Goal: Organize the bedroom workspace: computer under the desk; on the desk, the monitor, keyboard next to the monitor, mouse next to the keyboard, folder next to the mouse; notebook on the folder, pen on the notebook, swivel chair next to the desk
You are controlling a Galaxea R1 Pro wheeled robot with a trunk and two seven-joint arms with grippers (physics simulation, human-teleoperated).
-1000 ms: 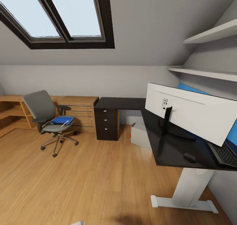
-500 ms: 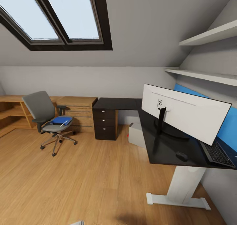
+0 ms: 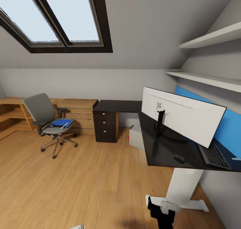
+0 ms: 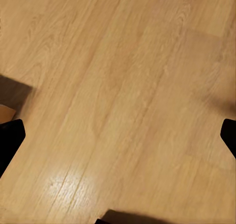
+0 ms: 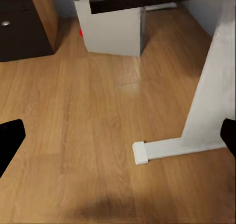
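The swivel chair stands at the left by the wooden shelving, apart from the desk. On its seat lies the blue folder with the white pen on top; the notebook is too small to tell apart there. The monitor stands on the desk, its white back toward me. Behind it lies the keyboard, and the mouse sits near the front edge. The computer stands under the desk. My right gripper hangs open over the floor by the desk's white leg. My left gripper is open above bare floorboards.
A dark drawer cabinet closes the desk's far end, with light wooden shelving to its left. Wall shelves hang over the desk under the sloped ceiling. Wooden floor stretches between chair and desk.
The whole view has shifted, so the camera moved; desk and monitor sit further left in the picture. My right gripper has come into view at the bottom. The things stay put.
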